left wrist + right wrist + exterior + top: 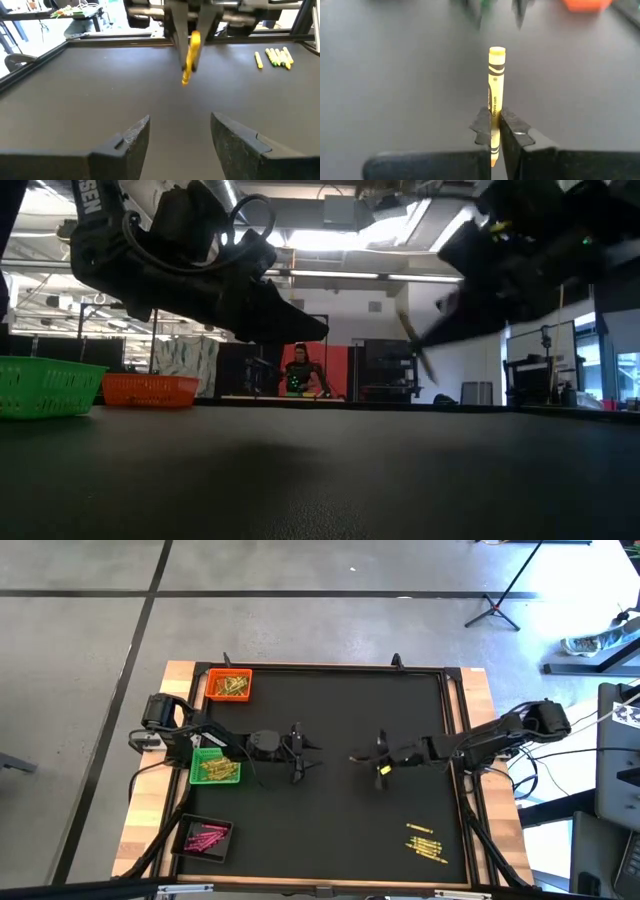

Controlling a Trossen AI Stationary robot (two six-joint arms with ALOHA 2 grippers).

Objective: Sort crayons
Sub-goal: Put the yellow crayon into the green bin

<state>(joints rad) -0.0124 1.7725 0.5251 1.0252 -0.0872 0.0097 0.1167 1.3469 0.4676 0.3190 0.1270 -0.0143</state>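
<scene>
My right gripper (pixel 380 762), over the middle of the black mat, is shut on a yellow crayon (pixel 496 75), which the left wrist view also shows (pixel 190 57). My left gripper (pixel 180 135) faces it from the table's left, open and holding nothing (pixel 300 752). Several yellow crayons (pixel 425 840) lie loose on the mat near the front right. At the left stand an orange tray (pixel 228 685) and a green tray (pixel 215 767), each with yellowish crayons in it, and a black tray (pixel 205 837) with pink ones. My right gripper pinches the yellow crayon between its two fingers (pixel 512 127), on the wrapped shaft (pixel 494 107) about a third of the way from one end. The fingers come from the table's right, slanting down. The crayon sticks out past the fingertips, tilted and clear of the mat (pixel 415 345).
The mat (pixel 340 830) has a raised frame around it, on a wooden table top (pixel 150 800). The three trays line the left edge. Bare mat lies between the grippers and the loose crayons. Stands and cables are on the floor beyond the table.
</scene>
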